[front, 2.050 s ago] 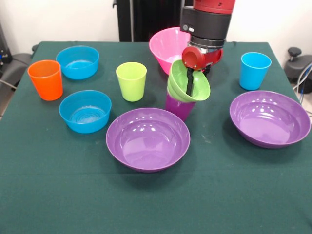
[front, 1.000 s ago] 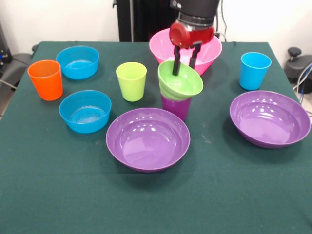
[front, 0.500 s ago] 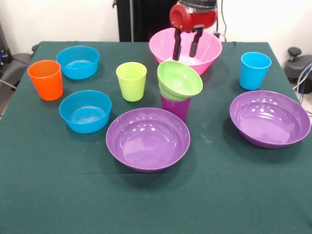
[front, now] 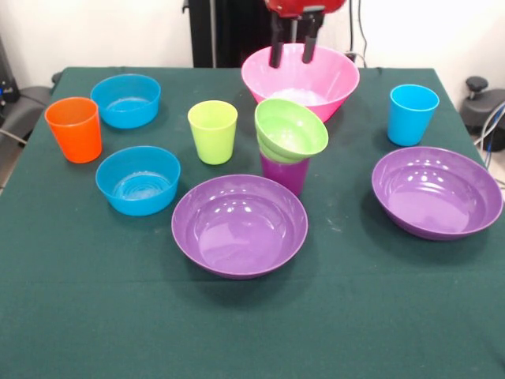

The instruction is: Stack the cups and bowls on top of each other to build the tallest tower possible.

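The small green bowl (front: 291, 130) rests tilted on the purple cup (front: 287, 174) in the middle of the table. My gripper (front: 293, 49) is open and empty, high above the big pink bowl (front: 300, 80) at the back. Two wide purple bowls sit at the front middle (front: 239, 225) and the right (front: 437, 192). Two small blue bowls sit at the left (front: 138, 180) and back left (front: 125, 100). The orange cup (front: 74, 129), lime green cup (front: 213, 132) and light blue cup (front: 412, 114) stand upright.
The table is covered with a dark green cloth (front: 252, 324). The robot's black pedestal (front: 229, 31) stands behind the table's far edge.
My gripper let go of the green bowl, leaving it tilted on the purple cup, and rose up and back toward the pink bowl. The bowl and cup have stayed put since.
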Tool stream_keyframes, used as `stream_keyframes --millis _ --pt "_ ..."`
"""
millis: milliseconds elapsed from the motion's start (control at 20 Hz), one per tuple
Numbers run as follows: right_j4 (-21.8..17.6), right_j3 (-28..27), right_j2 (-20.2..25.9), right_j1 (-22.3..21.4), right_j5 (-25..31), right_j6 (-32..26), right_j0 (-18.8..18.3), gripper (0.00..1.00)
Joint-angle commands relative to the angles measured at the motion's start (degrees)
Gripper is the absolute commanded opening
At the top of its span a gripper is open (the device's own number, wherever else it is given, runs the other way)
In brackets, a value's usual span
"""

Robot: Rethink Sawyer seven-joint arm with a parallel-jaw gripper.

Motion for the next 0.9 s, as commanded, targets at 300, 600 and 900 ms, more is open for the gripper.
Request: stream_keyframes --millis 300,600,900 --pt "-3.2 1.8 9.7 8.8 4.2 -14.9 -8.2 1.0" --pt "-4.6 2.8 10.7 9.7 1.5 -11.7 -10.7 1.0" --pt "-5.0 1.2 12.1 11.3 2.8 -11.2 -11.5 1.0"
